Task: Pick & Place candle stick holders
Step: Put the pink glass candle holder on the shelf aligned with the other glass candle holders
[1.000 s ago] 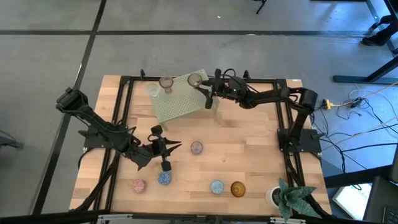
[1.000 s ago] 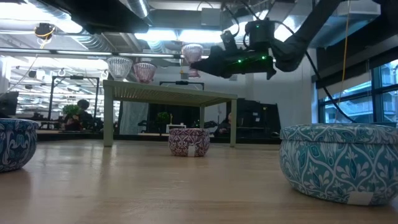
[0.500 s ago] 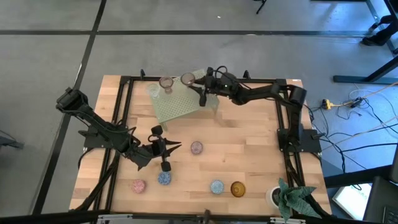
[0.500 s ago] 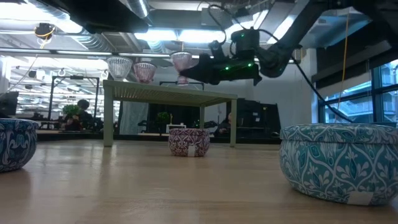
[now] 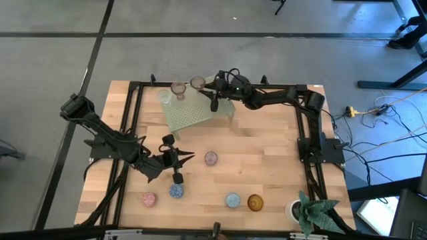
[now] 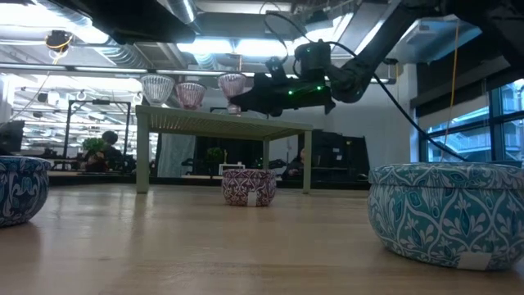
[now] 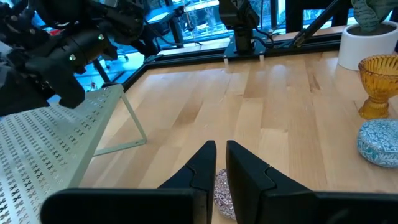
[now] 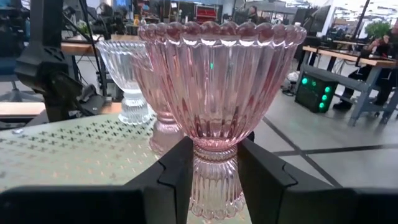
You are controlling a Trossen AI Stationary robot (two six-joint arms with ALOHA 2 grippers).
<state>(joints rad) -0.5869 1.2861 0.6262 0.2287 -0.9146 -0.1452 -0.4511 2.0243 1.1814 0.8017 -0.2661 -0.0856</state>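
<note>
A ribbed pink stemmed holder (image 8: 214, 93) with a scalloped rim stands upright, stem vertical, over the green rack (image 5: 193, 110), clamped at its stem by the right gripper (image 8: 214, 177). Just beyond it on the rack stand a clear holder (image 8: 127, 68) and another pink one (image 6: 190, 94). The left gripper (image 7: 216, 163) hangs closed and empty, well apart from the rack.

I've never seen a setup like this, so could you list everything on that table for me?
Rack: one, pale green perforated metal, far side of the table.
Stemmed cups: three; one clear and one pink on the rack, one pink cup held over it.
Patterned holders: one mauve, one pink, two blue, on the wood.
Amber cup: one, near edge.
Plant pot: one, white, near right corner.
Right gripper: shut on the pink cup's stem.
Left gripper: shut, above the table.
</note>
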